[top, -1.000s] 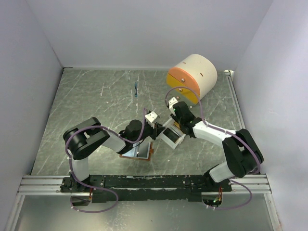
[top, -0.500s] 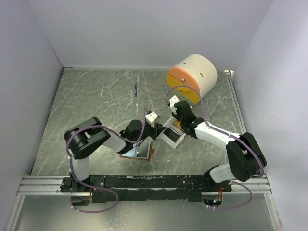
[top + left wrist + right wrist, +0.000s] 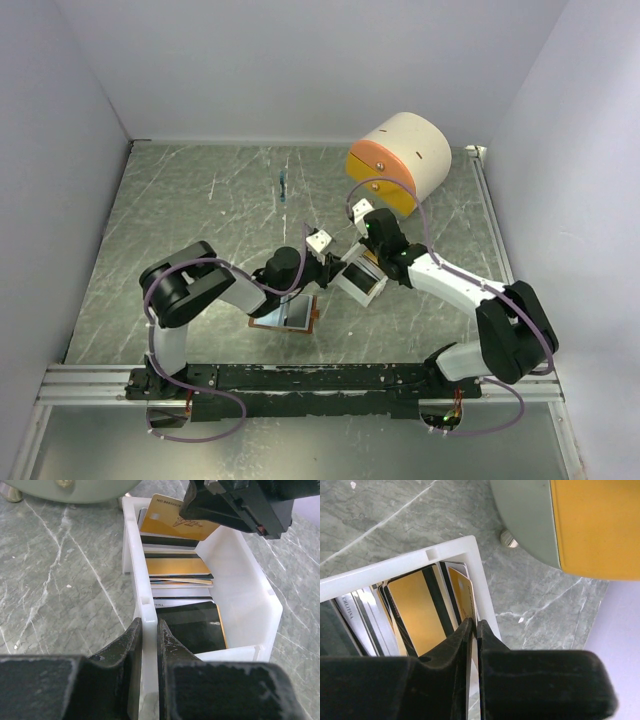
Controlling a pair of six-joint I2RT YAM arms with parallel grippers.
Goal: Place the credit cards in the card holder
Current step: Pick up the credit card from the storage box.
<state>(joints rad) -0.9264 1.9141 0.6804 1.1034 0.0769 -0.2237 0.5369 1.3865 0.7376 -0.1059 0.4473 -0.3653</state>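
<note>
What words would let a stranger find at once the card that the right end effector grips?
Find the cream-and-orange box at the far right; the white tray sits just in front of it. At the tray's end nearest that box, the right end effector pinches one gold card. It alone is lifted at a tilt; the other cards lie lower inside.

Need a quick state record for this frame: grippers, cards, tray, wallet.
left gripper: shut on a side wall of the white tray
right gripper: shut on a gold card at the tray's far end, card tilted up
other cards: overlapping inside the tray
wallet: lying open on the table by the left arm, apart from the tray
drawer box: beyond the tray, untouched
</note>
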